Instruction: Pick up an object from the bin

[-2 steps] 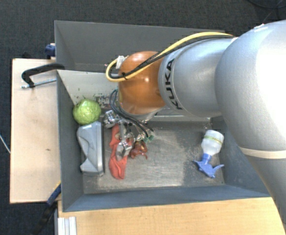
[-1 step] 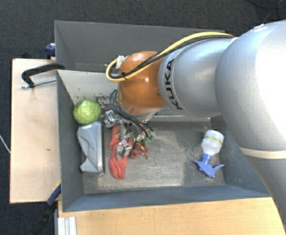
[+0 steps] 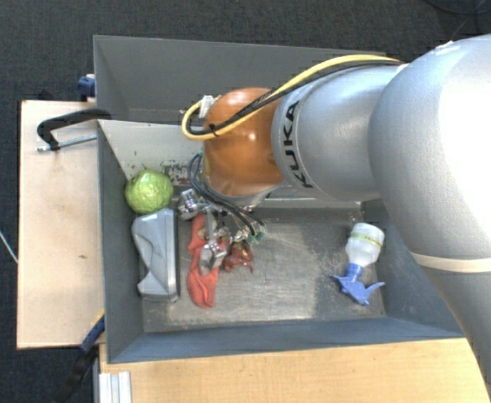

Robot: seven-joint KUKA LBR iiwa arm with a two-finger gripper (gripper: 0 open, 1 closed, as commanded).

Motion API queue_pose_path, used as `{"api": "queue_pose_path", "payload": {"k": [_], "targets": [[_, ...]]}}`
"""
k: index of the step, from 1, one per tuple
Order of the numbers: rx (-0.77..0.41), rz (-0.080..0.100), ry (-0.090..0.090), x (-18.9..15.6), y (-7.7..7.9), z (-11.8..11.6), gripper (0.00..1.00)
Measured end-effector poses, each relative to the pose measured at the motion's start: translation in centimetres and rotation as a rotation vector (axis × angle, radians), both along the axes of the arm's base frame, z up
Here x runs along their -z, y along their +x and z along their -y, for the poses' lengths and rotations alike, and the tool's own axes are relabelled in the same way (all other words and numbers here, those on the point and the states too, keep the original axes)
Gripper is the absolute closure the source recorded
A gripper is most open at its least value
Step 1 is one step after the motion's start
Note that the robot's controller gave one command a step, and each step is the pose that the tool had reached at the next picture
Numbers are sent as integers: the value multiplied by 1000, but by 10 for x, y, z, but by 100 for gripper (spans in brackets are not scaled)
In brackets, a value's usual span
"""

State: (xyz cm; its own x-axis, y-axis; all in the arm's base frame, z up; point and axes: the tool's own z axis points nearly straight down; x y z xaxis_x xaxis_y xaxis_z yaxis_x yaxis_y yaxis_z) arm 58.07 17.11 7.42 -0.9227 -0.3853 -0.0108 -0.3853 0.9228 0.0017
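Observation:
My gripper (image 3: 214, 246) hangs low in the left half of the bin, its metal fingers down on a red, floppy, long toy (image 3: 201, 277) that lies lengthwise on the floor. The fingers overlap the toy's upper part, so their spread is hard to read. A small dark red-brown piece (image 3: 242, 259) sits just right of the fingers. A grey, smooth, rigid thing (image 3: 157, 254) with a narrowed waist lies to the left of the red toy, along the left wall. A green ball (image 3: 148, 191) rests above the grey thing in the back left corner.
A white spray bottle with a blue trigger head (image 3: 361, 263) lies near the bin's right wall. The arm with its orange cover and yellow cable spans the bin's back and right side. Bare floor lies between the red toy and the bottle.

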Motion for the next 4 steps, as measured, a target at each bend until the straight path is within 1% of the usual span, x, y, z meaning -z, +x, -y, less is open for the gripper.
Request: {"api": "queue_pose_path", "payload": {"k": [1,2,3,4], "targets": [[-213,-4,0,0,0,21,0],[-243,-5,-5,-3,3,50,100],[-243,-5,-4,-3,3,50,100],[-246,-6,-5,-35,0,44,100]]}}
